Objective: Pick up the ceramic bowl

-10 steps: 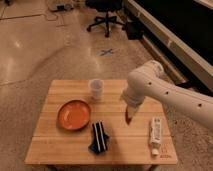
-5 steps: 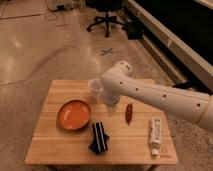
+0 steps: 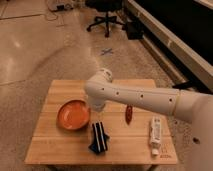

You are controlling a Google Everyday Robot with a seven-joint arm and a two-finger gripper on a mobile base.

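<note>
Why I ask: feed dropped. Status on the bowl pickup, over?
Claw down at right edge of ceramic bowl. Bowl on wooden table, not yet lifted. Dark packet close by, nothing covering bowl.

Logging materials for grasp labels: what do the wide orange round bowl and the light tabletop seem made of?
Wide orange bowl: likely glazed ceramic, glossy with a darker rim; plastic not excluded. Table: apparently bare wood, tan, matte, faint board lines. The gripper sits by the bowl's right edge, under the white arm.
</note>
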